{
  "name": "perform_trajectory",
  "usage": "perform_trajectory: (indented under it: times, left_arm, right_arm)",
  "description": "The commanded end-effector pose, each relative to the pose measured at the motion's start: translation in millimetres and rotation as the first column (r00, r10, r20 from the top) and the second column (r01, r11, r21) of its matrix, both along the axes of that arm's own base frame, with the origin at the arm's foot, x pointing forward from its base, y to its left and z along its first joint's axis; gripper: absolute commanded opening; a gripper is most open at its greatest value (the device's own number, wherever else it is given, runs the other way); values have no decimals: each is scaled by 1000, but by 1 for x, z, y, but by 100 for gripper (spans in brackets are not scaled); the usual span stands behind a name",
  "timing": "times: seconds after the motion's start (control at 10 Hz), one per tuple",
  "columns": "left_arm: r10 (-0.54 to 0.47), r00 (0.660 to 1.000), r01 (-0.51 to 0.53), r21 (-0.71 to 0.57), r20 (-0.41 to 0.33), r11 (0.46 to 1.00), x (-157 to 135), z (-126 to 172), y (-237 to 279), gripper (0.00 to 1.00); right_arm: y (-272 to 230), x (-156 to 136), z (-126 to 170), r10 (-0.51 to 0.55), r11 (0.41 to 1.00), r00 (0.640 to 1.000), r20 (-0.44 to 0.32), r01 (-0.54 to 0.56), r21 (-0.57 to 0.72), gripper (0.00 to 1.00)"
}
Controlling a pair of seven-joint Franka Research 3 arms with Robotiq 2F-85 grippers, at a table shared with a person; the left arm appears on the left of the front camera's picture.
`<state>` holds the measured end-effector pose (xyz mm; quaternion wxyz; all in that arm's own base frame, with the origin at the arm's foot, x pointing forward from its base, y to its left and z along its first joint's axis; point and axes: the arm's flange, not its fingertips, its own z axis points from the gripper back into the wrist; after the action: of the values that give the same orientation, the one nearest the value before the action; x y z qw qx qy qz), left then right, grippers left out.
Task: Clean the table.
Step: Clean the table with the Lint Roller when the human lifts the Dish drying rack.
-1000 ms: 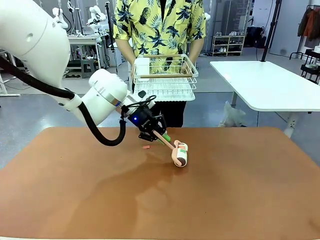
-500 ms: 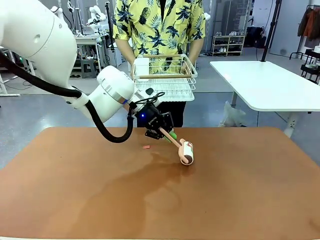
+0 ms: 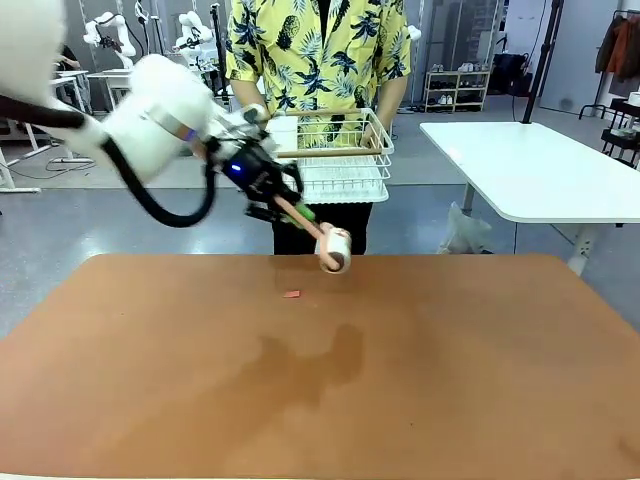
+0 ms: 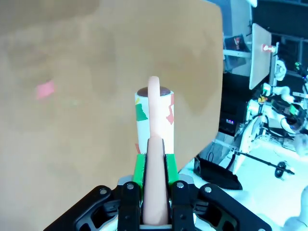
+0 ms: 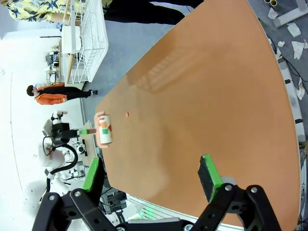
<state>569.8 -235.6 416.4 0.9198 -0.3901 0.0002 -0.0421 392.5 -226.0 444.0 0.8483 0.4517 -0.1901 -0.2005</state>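
A person (image 3: 320,50) in a yellow leaf-print shirt stands with a white wire basket (image 3: 340,165) at the waist; a wooden handle runs across its rim. A white table (image 3: 530,170) stands off to one side, with a pale bag (image 3: 465,230) beneath. A shelf (image 3: 455,88) and hanging clothes (image 3: 622,45) are farther back.

A red scrap (image 3: 291,294) and raised lint roller (image 3: 334,250) interrupt the open table (image 3: 480,380).
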Motion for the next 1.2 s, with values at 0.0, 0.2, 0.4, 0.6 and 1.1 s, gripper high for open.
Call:
perform_trajectory:
  times: [0.0,0.2,0.4,0.6,1.1]
  left_arm:
    - [-45,999,45,10,-4,999,-33,1,81,21]
    - [1,998,-5,61,64,998,-40,-10,164,21]
    - [16,996,-26,106,92,994,-26,-21,192,21]
    - [22,996,-34,128,92,991,1,-27,195,21]
    - [47,998,-53,226,31,973,71,-43,172,21]
  right_arm:
    - [1,-1,2,2,1000,1000,9,-2,11,100]
    - [1,-1,2,2,1000,1000,9,-2,11,100]
    - [1,-1,2,2,1000,1000,9,-2,11,100]
    - [1,-1,2,2,1000,1000,9,-2,11,100]
    - [1,-1,2,2,1000,1000,9,-2,11,100]
